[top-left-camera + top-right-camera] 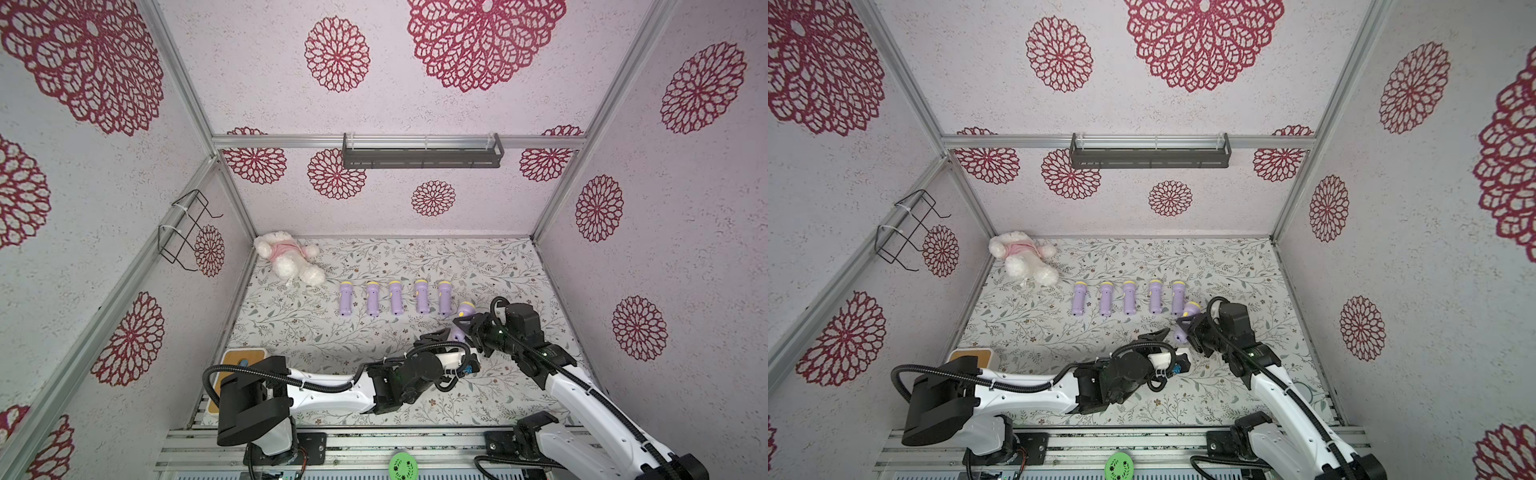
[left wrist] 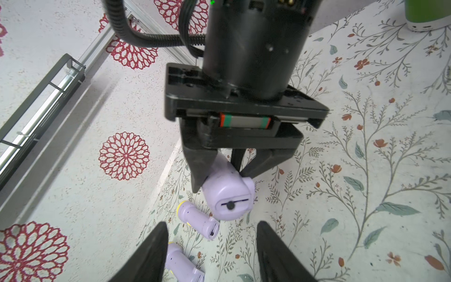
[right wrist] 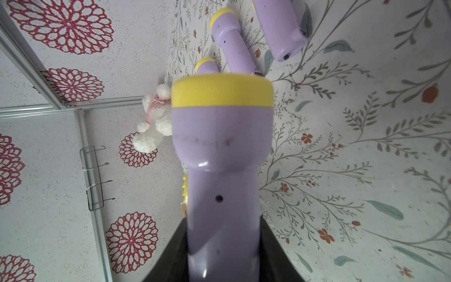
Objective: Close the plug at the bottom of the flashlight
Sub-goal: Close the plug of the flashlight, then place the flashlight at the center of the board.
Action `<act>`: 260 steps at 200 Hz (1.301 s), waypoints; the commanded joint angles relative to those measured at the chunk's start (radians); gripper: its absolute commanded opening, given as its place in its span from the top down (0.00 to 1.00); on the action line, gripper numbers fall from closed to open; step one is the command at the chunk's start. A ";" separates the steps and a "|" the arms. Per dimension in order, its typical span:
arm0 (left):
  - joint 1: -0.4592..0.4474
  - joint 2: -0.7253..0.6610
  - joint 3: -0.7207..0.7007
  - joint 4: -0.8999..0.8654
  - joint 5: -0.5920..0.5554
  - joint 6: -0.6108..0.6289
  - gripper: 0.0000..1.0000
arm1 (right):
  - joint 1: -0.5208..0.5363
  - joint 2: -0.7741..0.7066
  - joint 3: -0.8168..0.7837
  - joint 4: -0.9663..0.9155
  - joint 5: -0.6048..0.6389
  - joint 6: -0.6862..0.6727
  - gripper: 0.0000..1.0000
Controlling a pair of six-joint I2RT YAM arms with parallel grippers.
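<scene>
Floral cloth covers the surface (image 1: 490, 266), and white walls (image 1: 415, 216) with red rosettes close it on three sides. On the right part of it, your right end effector (image 1: 462, 328) is clamped on the purple flashlight (image 1: 466, 311), around its narrow handle. The right wrist view shows the handle between the two black jaws and the yellow head at the far end. The flashlight is tilted: its head points toward the rear wall and its bottom toward your left end effector (image 2: 212, 225). In the left wrist view you look straight at this bottom face, where the small black plug (image 2: 230, 205) sits in the middle of a dark slot; if it is pressed fully in, I cannot tell. The left end effector is just in front of that face, its jaws apart with nothing between them, not touching the flashlight. Further back, a row of five flashlights (image 1: 395, 297) lies on the surface, each with the yellow head toward the rear wall. A white plush toy (image 1: 286, 257) lies in the rear left corner.
</scene>
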State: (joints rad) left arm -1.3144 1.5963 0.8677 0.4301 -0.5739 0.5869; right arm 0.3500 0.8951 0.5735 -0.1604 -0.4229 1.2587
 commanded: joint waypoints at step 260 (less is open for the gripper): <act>0.416 -0.425 0.091 -0.521 -0.131 -0.746 0.03 | -0.167 0.610 0.580 -0.328 0.412 -0.804 1.00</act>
State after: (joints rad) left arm -0.9855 1.2381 0.9085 0.0212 -0.6933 0.0452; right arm 0.2077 1.4551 1.1278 -0.5262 0.0288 0.5098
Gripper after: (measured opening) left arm 0.973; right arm 0.391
